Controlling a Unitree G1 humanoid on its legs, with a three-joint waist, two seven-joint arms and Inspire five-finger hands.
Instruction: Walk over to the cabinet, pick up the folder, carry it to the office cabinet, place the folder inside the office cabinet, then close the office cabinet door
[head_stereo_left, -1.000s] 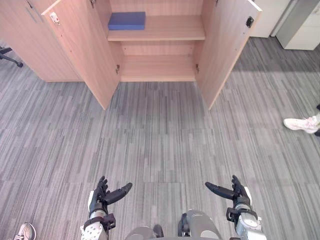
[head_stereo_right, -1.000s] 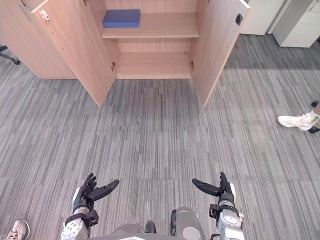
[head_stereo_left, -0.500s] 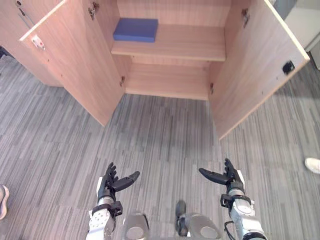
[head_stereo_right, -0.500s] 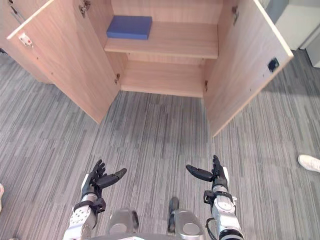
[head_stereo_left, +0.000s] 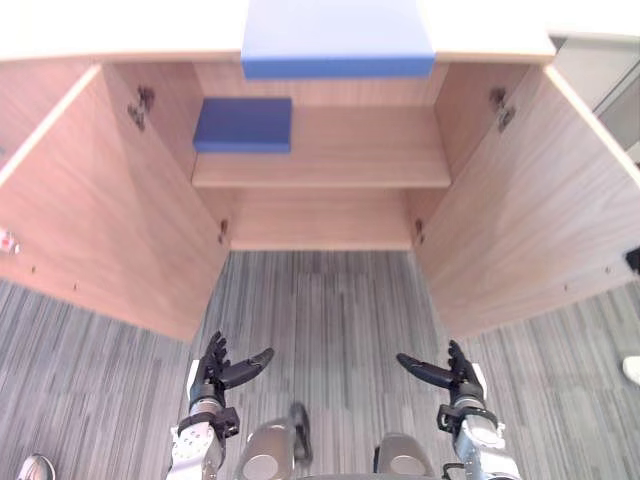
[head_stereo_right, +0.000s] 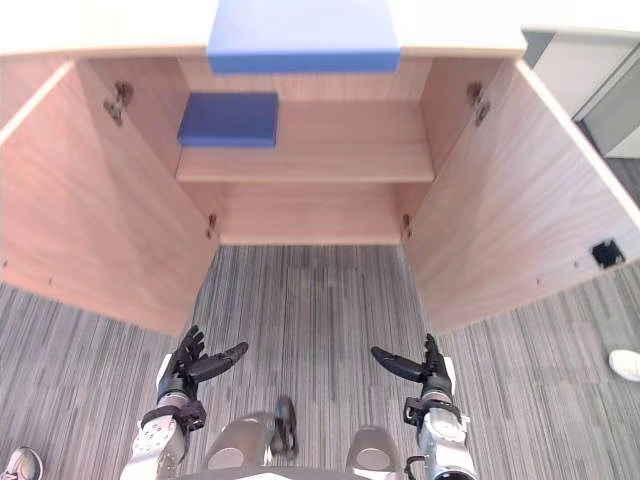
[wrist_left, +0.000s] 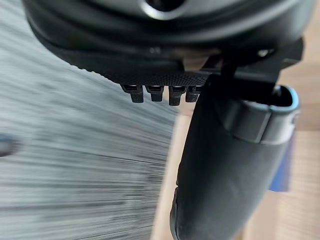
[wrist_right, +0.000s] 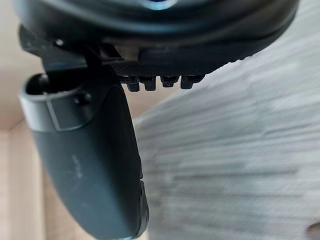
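Observation:
A wooden cabinet (head_stereo_left: 360, 150) stands straight ahead with both doors swung wide. One blue folder (head_stereo_left: 338, 38) lies flat on its top. A second blue folder (head_stereo_left: 243, 124) rests on the left end of the upper shelf inside. My left hand (head_stereo_left: 212, 372) and right hand (head_stereo_left: 455, 378) hover low over the carpet, palms facing each other, well short of the cabinet. Both are open and hold nothing. The left wrist view looks past that hand's thumb (wrist_left: 225, 170) at a sliver of blue; the right wrist view looks past its thumb (wrist_right: 90, 160) at carpet and wood.
The left door (head_stereo_left: 100, 220) and right door (head_stereo_left: 530, 220) jut out on either side, leaving a lane of grey carpet (head_stereo_left: 320, 300) between them. A person's shoe (head_stereo_left: 632, 368) is at the right edge, another shoe (head_stereo_left: 35, 467) at the lower left. A pale unit (head_stereo_left: 600, 70) stands back right.
The camera has come much closer to the cabinet and now looks over its top, where a blue folder has come into sight. Both hands keep the same open pose.

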